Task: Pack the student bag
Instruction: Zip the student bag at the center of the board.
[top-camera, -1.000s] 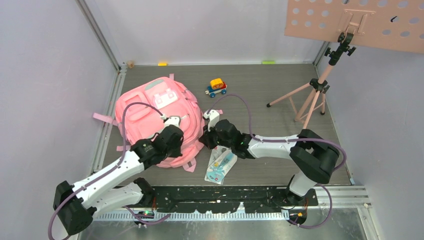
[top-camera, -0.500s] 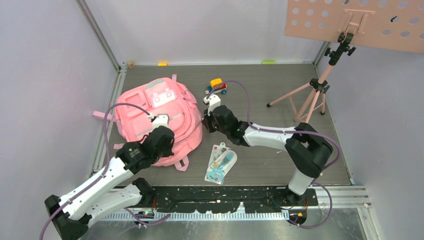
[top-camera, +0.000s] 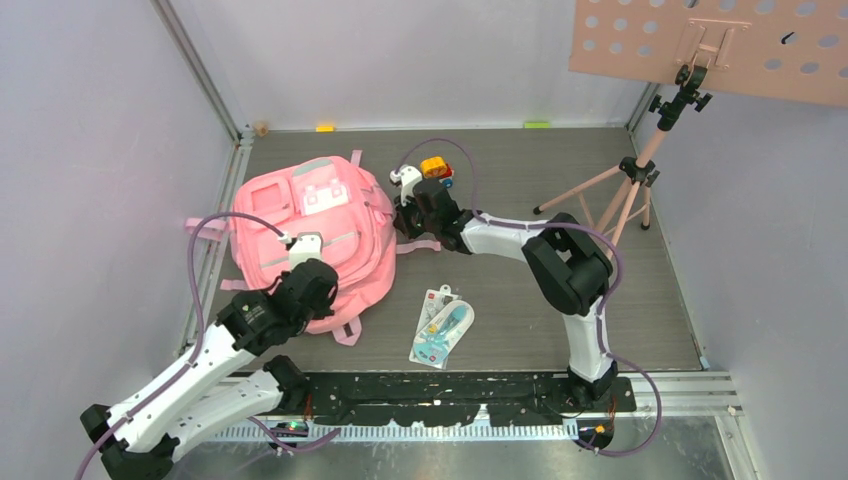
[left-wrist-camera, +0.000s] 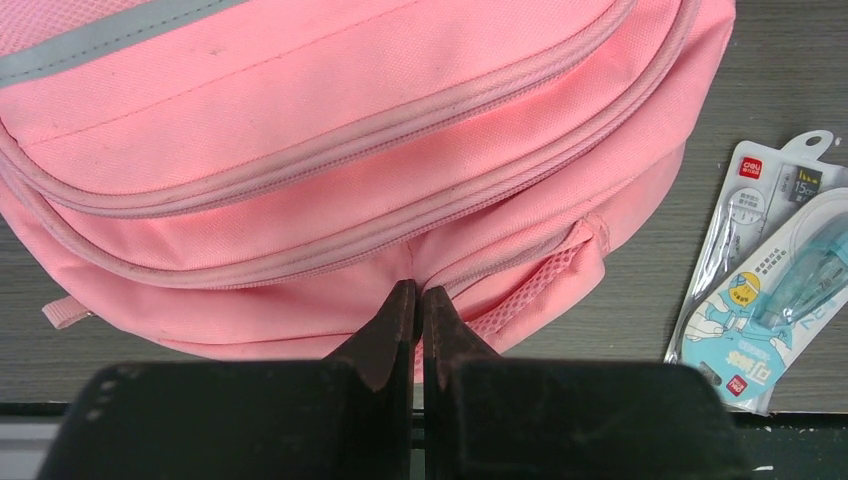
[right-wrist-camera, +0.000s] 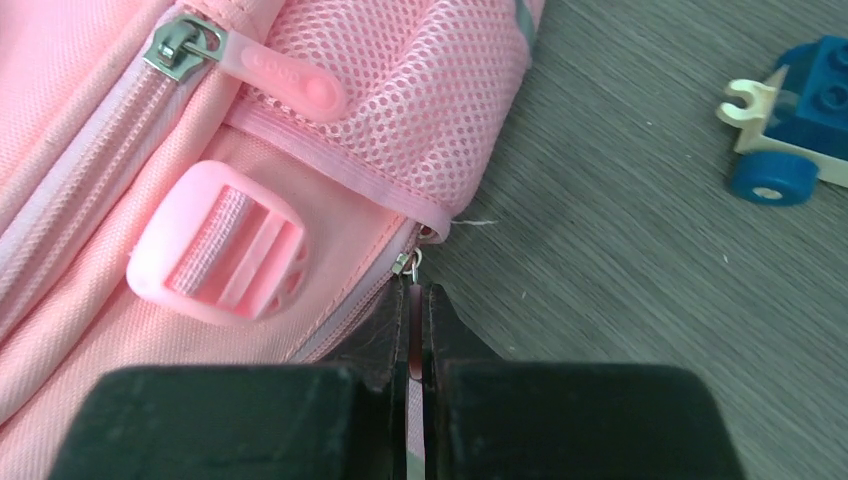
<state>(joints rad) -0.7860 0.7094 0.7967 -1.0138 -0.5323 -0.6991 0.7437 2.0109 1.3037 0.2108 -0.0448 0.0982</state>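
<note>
Pink on grey: unzipping the student bag (top-camera: 300, 230), flat at the left of the table (top-camera: 560, 300), right gripper (right-wrist-camera: 413, 292) clenched on a zipper pull (right-wrist-camera: 412, 345) at the far-right edge, left gripper (left-wrist-camera: 420, 295) pinched shut, seemingly on near-hem fabric. Next, probably open both grippers, letting go of the pull and the hem.

Open tabletop (top-camera: 520, 300) between stationery pack (top-camera: 441, 329) and tripod (top-camera: 625, 190); toy car (top-camera: 435, 166) crowds right pincer (right-wrist-camera: 415, 292) beside student bag (top-camera: 355, 225).
</note>
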